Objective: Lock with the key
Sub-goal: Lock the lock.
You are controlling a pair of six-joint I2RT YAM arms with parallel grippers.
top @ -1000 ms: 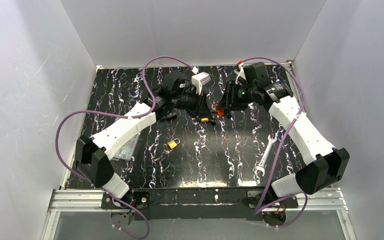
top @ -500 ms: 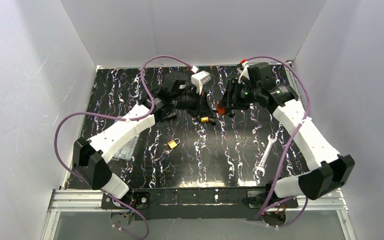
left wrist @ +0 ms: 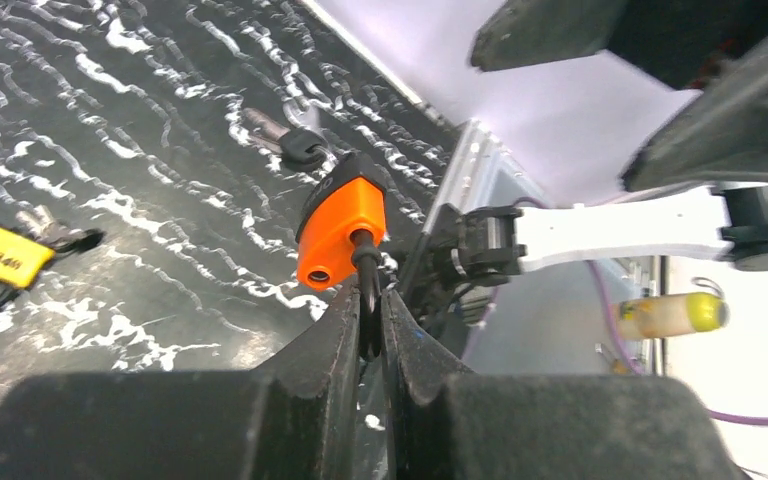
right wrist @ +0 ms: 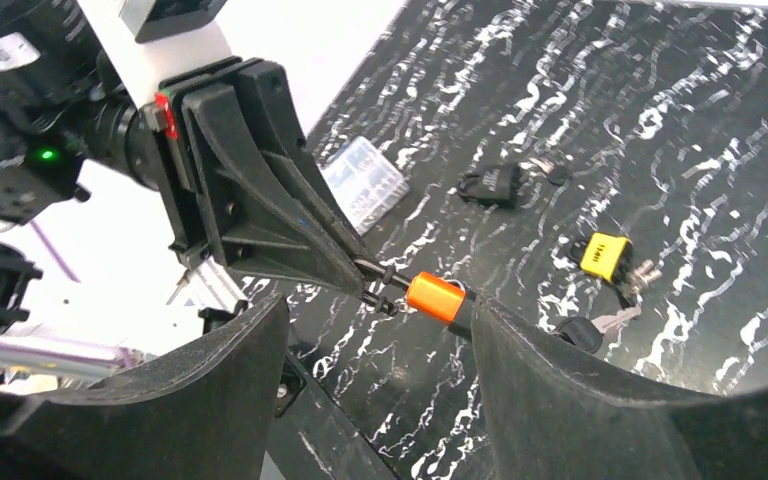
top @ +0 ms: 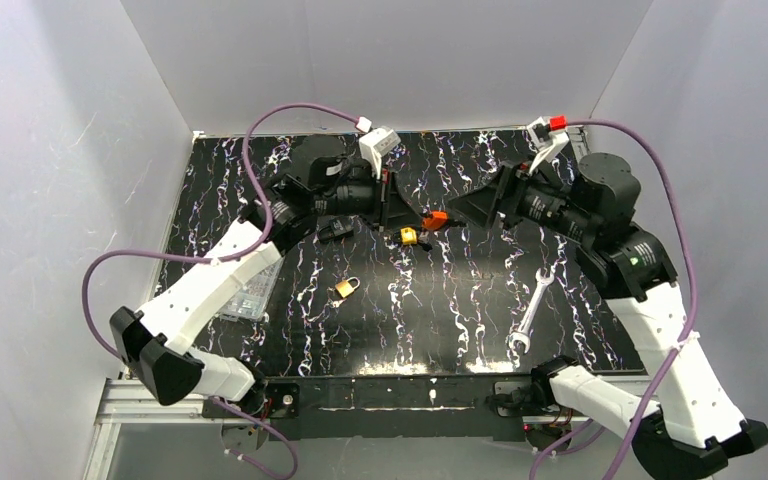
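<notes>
My left gripper (top: 403,212) is shut on the thin black shackle of a small orange lock (top: 434,218) and holds it above the table's far middle. In the left wrist view the orange lock (left wrist: 340,228) sticks out just past the closed left gripper (left wrist: 368,305). My right gripper (top: 462,212) is open and empty, just right of the lock. In the right wrist view its wide-open fingers frame the orange lock (right wrist: 437,297), with the right gripper (right wrist: 380,312) not touching it. A black-headed key (right wrist: 584,333) lies on the table next to a yellow-tagged key bunch (right wrist: 605,253).
A brass padlock (top: 346,288) lies at the table's middle left. A silver wrench (top: 527,315) lies near right. A clear plastic box (top: 250,290) sits by the left edge. A small black lock (top: 335,230) lies under the left arm. The yellow tag (top: 408,236) lies below the grippers.
The right arm has pulled back to the right and its gripper has come off the orange lock. The left arm has shifted left and still holds the lock.
</notes>
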